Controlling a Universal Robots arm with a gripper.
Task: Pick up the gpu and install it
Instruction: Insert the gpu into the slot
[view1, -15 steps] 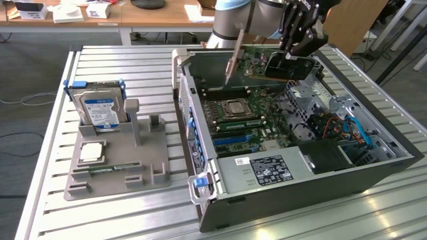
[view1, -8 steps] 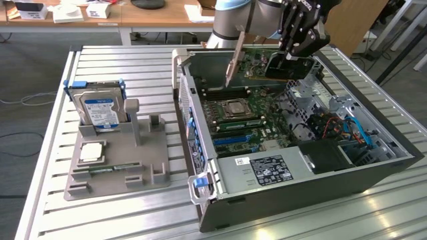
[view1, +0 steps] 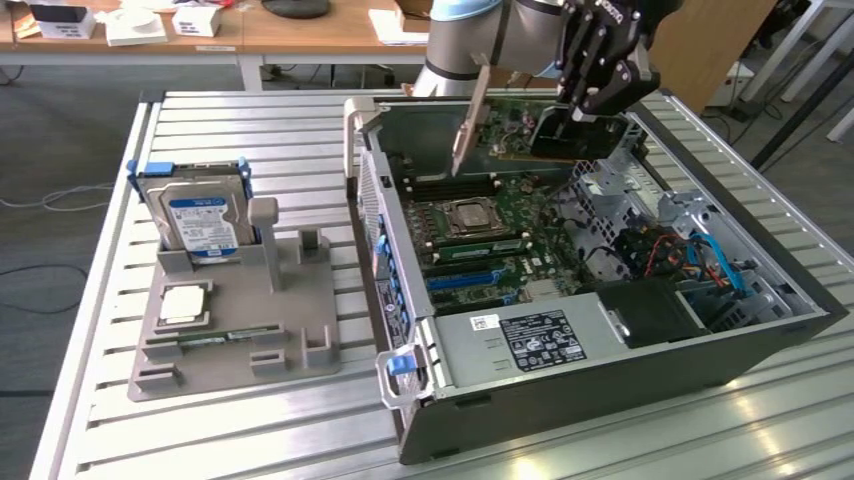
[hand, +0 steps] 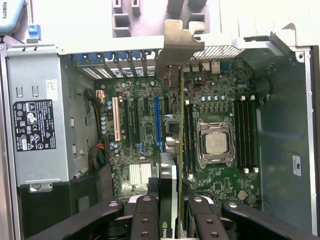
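Hand (view1: 589, 108) partly closed, grasping the gpu (view1: 531, 135) at its black cooler end. The card hangs on edge above the motherboard (view1: 481, 230) inside the open computer case (view1: 747, 340), which lies on the slatted surface (view1: 240, 430). Its silver bracket (hand: 178, 45) faces the case's slotted rear wall.

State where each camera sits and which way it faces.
Exterior view: off the arm, raised, angled down at the open computer case on the slatted table; the arm and its claw show, clamped on the gpu.
Wrist view: on the wrist, looking down past the gpu into the case at the motherboard; the claw's black fingers show.
Shared: the gpu, the case and the motherboard.
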